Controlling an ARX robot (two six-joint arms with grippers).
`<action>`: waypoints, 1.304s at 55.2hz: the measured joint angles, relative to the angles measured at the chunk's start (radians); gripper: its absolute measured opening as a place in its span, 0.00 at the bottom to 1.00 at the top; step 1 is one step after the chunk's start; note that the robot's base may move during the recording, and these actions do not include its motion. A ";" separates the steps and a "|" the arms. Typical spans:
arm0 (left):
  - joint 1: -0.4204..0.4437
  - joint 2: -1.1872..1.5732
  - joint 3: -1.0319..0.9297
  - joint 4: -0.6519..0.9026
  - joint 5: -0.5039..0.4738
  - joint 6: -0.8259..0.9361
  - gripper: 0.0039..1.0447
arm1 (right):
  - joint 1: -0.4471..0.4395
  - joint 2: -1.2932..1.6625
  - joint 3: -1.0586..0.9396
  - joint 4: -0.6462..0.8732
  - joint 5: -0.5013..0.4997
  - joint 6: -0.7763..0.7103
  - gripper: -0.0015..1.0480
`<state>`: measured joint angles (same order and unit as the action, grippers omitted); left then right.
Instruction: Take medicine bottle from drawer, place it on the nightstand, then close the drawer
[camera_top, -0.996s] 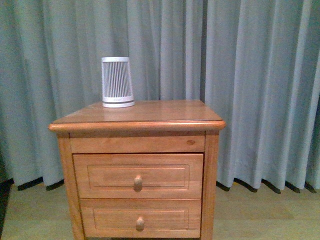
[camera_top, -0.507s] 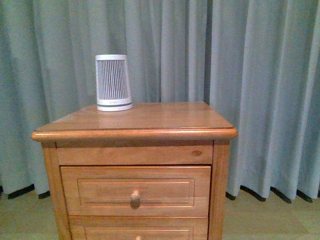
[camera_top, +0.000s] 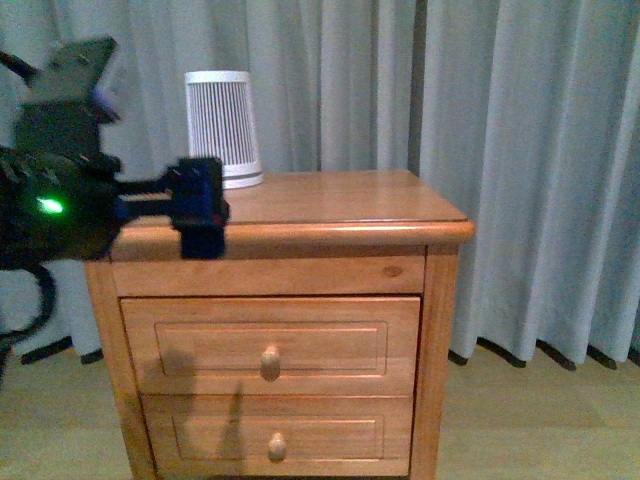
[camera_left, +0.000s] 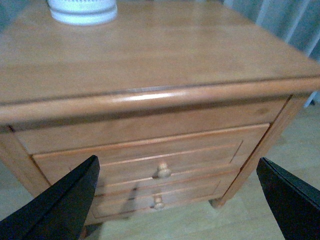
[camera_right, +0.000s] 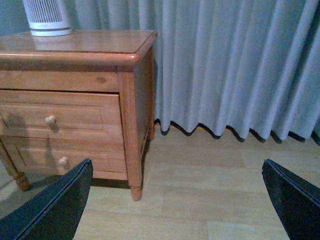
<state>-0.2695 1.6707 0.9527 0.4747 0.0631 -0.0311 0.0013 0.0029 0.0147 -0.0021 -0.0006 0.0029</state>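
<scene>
Drawer: the upper drawer (camera_top: 330, 345) of the nightstand (camera_top: 340, 200) is pushed fully in, so its inside is hidden. Its round knob (camera_top: 269, 362) is free, with nothing touching it.
Lower drawer: the lower drawer (camera_top: 330, 435) is also shut, its contents unseen.
Medicine bottle: it shows in no view. With the drawer shut, I cannot tell whether it lies inside.
Nightstand top: a white ribbed cylinder (camera_top: 222, 125) stands upright at the back left corner.
Writing: no print can be read, and the cylinder's base band is too blurred to tell.
Left tool: the left tool (camera_left: 177, 161) is spread wide and holds nothing. It is in front of the nightstand's front edge, above the drawer.
Right tool: the right tool (camera_right: 177, 161) is likewise parted and empty, over the floor (camera_right: 210, 200) off the nightstand's right side.
Backdrop: a grey-blue curtain (camera_top: 520, 150) hangs behind.
Change: half a second ago no arm showed in the front view. Now the left arm (camera_top: 60, 200) reaches in from the left, blurred, and the view has shifted so that the lower drawer shows whole.
</scene>
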 joint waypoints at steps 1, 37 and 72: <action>-0.005 0.032 0.011 0.007 -0.002 -0.003 0.94 | 0.000 0.000 0.000 0.000 0.000 0.000 1.00; -0.048 0.650 0.358 0.101 -0.150 -0.093 0.94 | 0.000 0.000 0.000 0.000 0.000 0.000 1.00; -0.056 0.796 0.520 0.153 -0.254 -0.172 0.94 | 0.000 0.000 0.000 0.000 0.000 0.000 1.00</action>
<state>-0.3252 2.4668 1.4723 0.6277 -0.1905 -0.2035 0.0013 0.0029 0.0147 -0.0021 -0.0006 0.0029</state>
